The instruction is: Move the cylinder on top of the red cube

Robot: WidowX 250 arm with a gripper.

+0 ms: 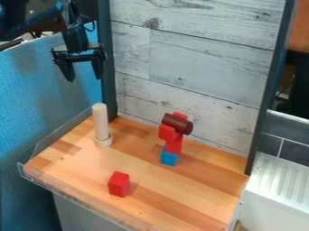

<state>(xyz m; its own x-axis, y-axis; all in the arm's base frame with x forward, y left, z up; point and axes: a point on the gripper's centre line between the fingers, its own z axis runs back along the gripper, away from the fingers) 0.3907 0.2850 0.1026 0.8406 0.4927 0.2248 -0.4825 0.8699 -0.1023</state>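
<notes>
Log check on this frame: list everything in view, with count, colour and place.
Cylinder: one, dark reddish-brown, lying on the block stack
Stacked blocks: several, red, under the cylinder; exact count unclear
Bottom block: one, blue, at the stack's foot
Lone cube: one, red, near the front edge
Peg: one, pale, upright on a round base, left
Work surface: one, wood-brown
Plank panel: one, whitish, behind
Posts: two, dark, flanking the panel
Gripper: one, black, open, upper left

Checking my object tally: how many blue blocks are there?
1: the blue block, at the bottom of the stack that has the cylinder near its top. Another could be hidden behind.
</notes>
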